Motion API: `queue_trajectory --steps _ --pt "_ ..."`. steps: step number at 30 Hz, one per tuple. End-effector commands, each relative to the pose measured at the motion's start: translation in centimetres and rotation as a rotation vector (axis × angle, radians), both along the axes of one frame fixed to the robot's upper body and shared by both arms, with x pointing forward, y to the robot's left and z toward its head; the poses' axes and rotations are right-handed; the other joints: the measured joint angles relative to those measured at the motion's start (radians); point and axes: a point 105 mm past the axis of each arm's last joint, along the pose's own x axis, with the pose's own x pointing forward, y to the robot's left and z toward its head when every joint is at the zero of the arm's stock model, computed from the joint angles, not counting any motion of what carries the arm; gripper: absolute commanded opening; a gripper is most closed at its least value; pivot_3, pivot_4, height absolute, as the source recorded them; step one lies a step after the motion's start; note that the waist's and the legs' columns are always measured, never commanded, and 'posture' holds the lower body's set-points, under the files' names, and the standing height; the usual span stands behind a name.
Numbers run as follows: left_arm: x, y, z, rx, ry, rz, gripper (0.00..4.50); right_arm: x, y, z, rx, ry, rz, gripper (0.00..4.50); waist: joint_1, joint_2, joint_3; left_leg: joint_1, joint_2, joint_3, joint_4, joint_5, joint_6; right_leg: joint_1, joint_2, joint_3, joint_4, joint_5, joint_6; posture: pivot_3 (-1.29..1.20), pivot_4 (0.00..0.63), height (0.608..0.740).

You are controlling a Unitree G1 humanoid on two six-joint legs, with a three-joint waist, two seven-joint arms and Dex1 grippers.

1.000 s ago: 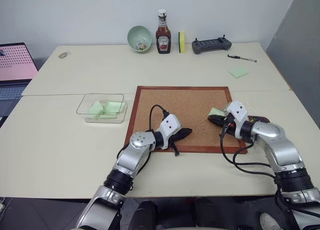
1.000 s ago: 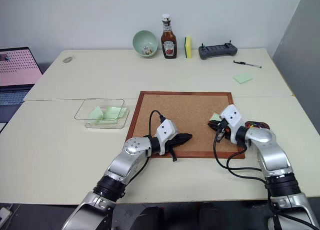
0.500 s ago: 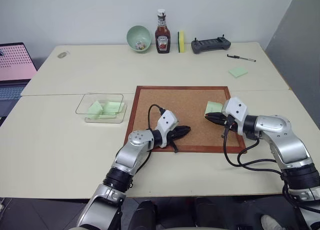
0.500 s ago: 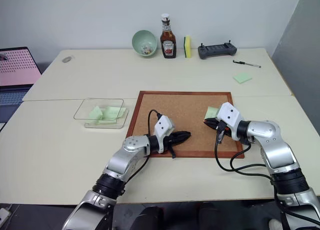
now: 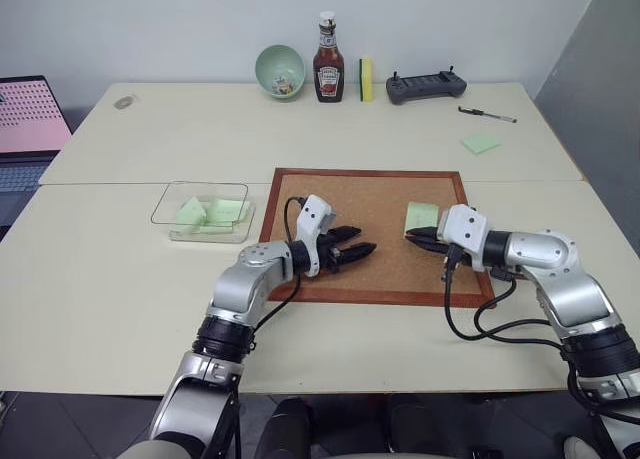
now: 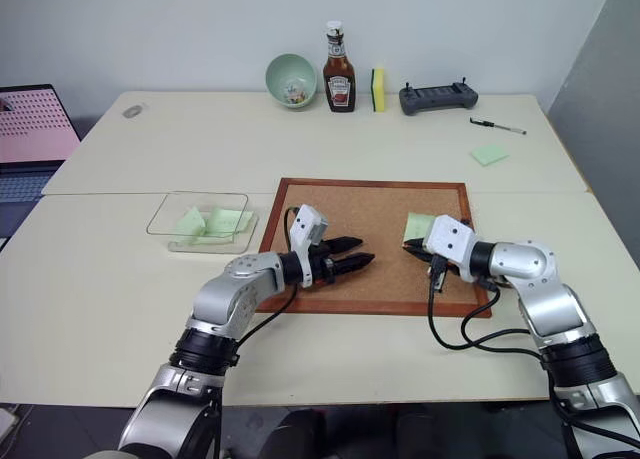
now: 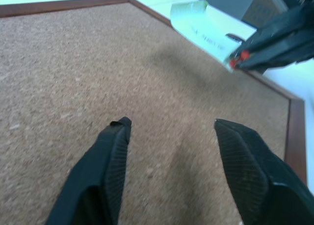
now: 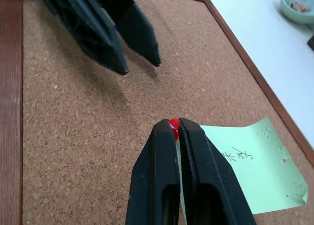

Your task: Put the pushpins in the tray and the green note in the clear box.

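My right gripper (image 5: pixel 414 238) is shut on a red pushpin (image 8: pixel 173 123), just above the right side of the corkboard (image 5: pixel 370 204). The pale-green note (image 5: pixel 421 216) hangs from that pin, tilted up off the cork, with handwriting on it (image 8: pixel 245 168). My left gripper (image 5: pixel 352 251) hovers open over the board's near-left part, pointing at the note, its fingers (image 7: pixel 110 156) spread with nothing between them. The clear box (image 5: pixel 208 237) stands left of the board and holds folded green notes. The tray is hidden behind my right arm.
Along the far table edge stand a green bowl (image 5: pixel 279 71), a ketchup bottle (image 5: pixel 327 47), a yellow sponge (image 5: pixel 366 79) and a black controller (image 5: pixel 424 84). A pen (image 5: pixel 487 114) and a green sticky pad (image 5: pixel 480 143) lie far right. A laptop (image 5: pixel 25 119) sits left.
My left gripper has opened, risen and swung its fingers toward the note. My right gripper has shifted slightly left and rolled, carrying the red pin and note off the cork.
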Motion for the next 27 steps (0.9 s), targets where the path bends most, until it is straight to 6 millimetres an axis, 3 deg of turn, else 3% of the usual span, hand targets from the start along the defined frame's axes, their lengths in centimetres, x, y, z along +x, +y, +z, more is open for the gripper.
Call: queue_trajectory --steps 1,4,8,21,27 --pt "-0.1 -0.8 2.7 -0.115 0.024 -0.035 3.91 0.0 0.2 1.3 -0.061 -0.109 0.055 0.0 0.0 -0.001 0.0 0.0 0.0 0.0 0.0 0.0 0.0 0.0 0.0 0.0 0.0 0.0 0.0 0.0 0.15 0.74" --pt "-0.4 -1.2 3.6 -0.186 0.079 -0.062 4.42 -0.2 0.3 1.2 -0.095 -0.137 0.083 0.0 0.0 -0.001 0.001 0.0 0.0 0.0 0.0 0.0 0.0 0.0 0.0 0.0 0.0 0.0 0.0 0.0 0.15 0.74" --pt "-0.5 -1.7 4.1 -0.243 0.143 -0.084 4.42 -0.6 0.7 1.2 -0.12 -0.167 0.12 0.0 0.0 -0.002 0.001 0.0 0.0 0.0 0.0 0.0 0.0 0.0 0.0 0.0 0.0 0.0 0.0 0.0 0.15 0.74" --pt "0.3 -3.9 2.6 -0.27 0.262 -0.07 4.42 -1.7 2.3 1.8 -0.133 -0.221 0.195 0.0 0.001 -0.002 0.002 0.0 0.0 0.0 0.0 0.0 0.0 0.0 0.0 0.0 0.0 0.0 0.0 0.0 0.15 0.74" --pt "0.4 -4.8 3.2 -0.305 0.277 -0.098 4.42 -1.9 2.5 1.7 -0.131 -0.219 0.206 0.0 0.002 -0.002 0.002 0.0 0.0 0.0 0.001 0.0 0.0 0.0 0.0 0.0 0.0 0.0 0.0 0.0 0.15 0.74"
